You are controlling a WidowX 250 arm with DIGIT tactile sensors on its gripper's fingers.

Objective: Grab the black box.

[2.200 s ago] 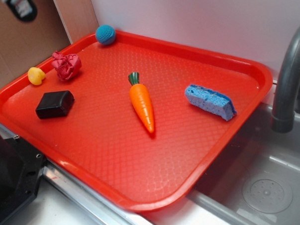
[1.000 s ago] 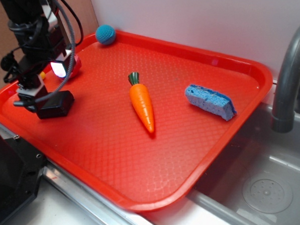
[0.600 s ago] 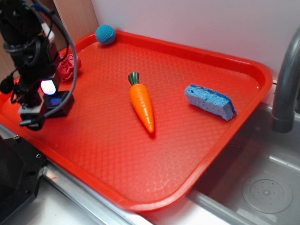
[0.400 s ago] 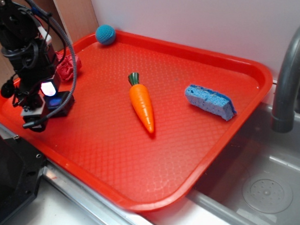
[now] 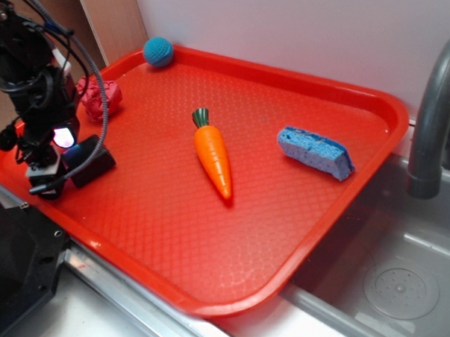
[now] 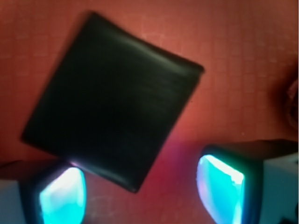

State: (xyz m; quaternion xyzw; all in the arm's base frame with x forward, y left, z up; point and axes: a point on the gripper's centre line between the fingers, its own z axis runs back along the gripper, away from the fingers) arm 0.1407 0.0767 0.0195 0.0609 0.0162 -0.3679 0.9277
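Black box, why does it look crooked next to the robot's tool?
The black box sits turned at an angle on the tray, one corner poking between the fingers of the open tool, not square to them. Nothing looks spilled or broken.

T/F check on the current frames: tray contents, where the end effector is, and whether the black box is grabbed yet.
1. The end effector is at the black box, at the left of the red tray. True.
2. The box is lifted off the tray. False: it lies flat on it, and the wrist view shows it between the lit fingertips, skewed.
3. The carrot lies mid-tray. True.
4. The blue sponge touches the carrot. False: they are apart.
5. The blue ball sits in the sink. False: it is at the tray's far corner.
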